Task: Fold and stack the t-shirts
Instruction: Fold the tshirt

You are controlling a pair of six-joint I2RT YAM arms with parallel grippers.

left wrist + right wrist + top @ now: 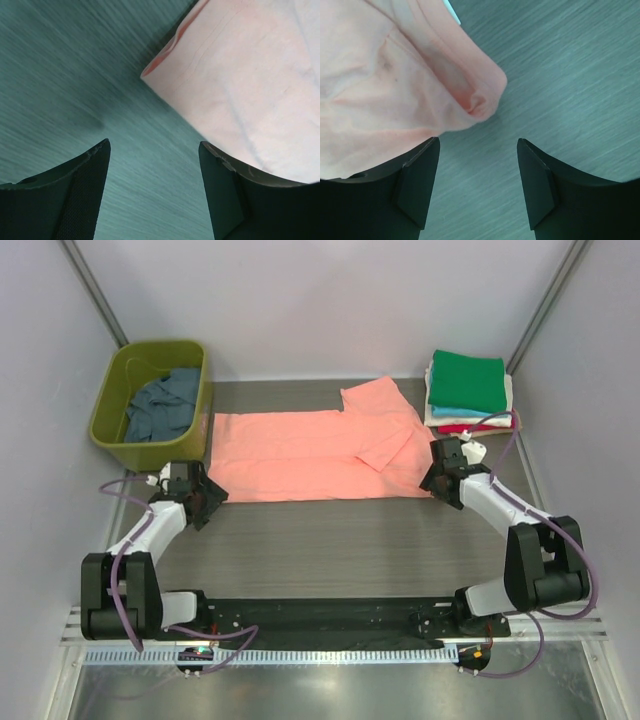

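We see our right hand [478, 140] with fingers spread above the grey desk [570, 75], a rounded corner of the salmon-pink t-shirt [395, 85] beside its left finger.

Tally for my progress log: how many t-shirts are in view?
6 at least: salmon-pink t-shirt spread mid-table, slate-blue t-shirt in the tub, green, cream, teal and red ones stacked far right. More may hide in tub or stack.
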